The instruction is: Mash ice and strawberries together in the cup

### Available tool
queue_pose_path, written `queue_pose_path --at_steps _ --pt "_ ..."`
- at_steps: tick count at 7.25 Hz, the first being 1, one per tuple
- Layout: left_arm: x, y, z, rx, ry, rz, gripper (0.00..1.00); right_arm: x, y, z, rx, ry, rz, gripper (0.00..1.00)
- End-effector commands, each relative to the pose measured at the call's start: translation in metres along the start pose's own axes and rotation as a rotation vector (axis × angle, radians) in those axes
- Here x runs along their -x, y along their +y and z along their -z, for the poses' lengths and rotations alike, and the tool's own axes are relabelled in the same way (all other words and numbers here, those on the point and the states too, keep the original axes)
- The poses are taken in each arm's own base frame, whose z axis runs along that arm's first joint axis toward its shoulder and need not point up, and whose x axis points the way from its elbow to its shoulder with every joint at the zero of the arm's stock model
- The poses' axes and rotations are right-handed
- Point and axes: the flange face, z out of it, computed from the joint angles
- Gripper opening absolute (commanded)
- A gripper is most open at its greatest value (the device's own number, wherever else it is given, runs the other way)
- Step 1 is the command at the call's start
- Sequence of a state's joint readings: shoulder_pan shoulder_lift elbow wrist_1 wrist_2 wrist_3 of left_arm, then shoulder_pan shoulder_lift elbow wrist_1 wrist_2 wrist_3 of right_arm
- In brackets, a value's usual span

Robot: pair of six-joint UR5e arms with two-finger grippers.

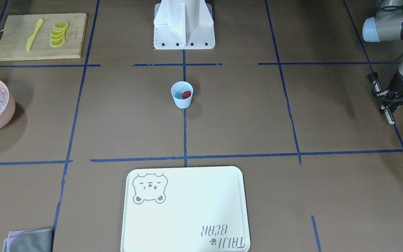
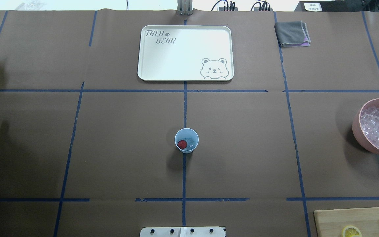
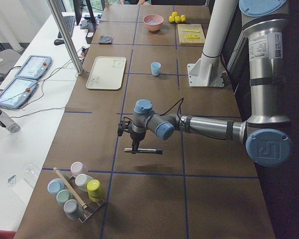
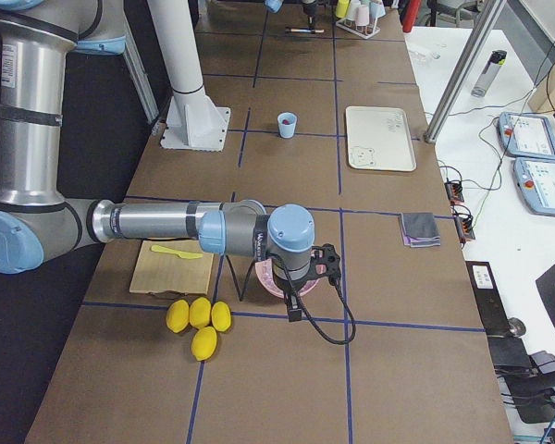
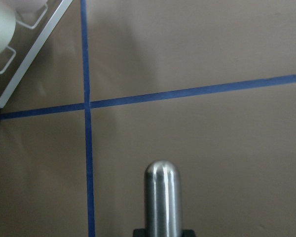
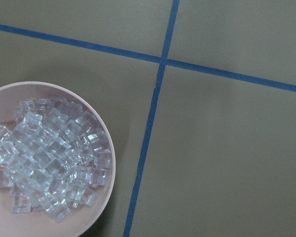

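Sitting upright with its mouth uncovered, the cup (image 2: 186,141) holds the red strawberry (image 2: 182,144) and a few cubes of ice (image 2: 191,141) side by side. Well off to the cup's left, the left gripper (image 1: 384,100) is clamped on a metal rod (image 5: 162,197), held clear of the tabletop. Well off to the cup's right, the right gripper (image 4: 294,305) hangs over a pink bowl (image 2: 357,128) heaped with more cubes; it is wide open.

Matt brown paper worktop (image 2: 110,148); smooth pale-blue plastic cup (image 1: 182,102); glassy clear ice (image 6: 44,163); polished metal rod (image 5: 162,197); bare wood cutting board (image 1: 16,42); grey cloth (image 2: 291,33).
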State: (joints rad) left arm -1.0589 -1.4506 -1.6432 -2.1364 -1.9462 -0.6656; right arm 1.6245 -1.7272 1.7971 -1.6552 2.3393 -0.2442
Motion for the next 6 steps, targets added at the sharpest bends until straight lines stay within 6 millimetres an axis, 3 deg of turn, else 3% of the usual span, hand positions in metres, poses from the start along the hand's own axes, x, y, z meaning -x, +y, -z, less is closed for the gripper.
queue_pose_path --at_steps 1,5,6 --pt "0.005 0.001 -0.012 -0.002 0.004 0.045 0.07 0.000 0.000 0.000 0.000 0.002 0.000 0.99" --pt "0.001 -0.008 -0.022 0.003 0.002 0.047 0.12 0.000 -0.001 0.001 -0.001 0.002 0.001 0.99" --pt "-0.007 -0.005 -0.026 0.011 0.007 0.029 0.24 0.000 -0.001 0.001 -0.001 0.002 0.003 0.99"
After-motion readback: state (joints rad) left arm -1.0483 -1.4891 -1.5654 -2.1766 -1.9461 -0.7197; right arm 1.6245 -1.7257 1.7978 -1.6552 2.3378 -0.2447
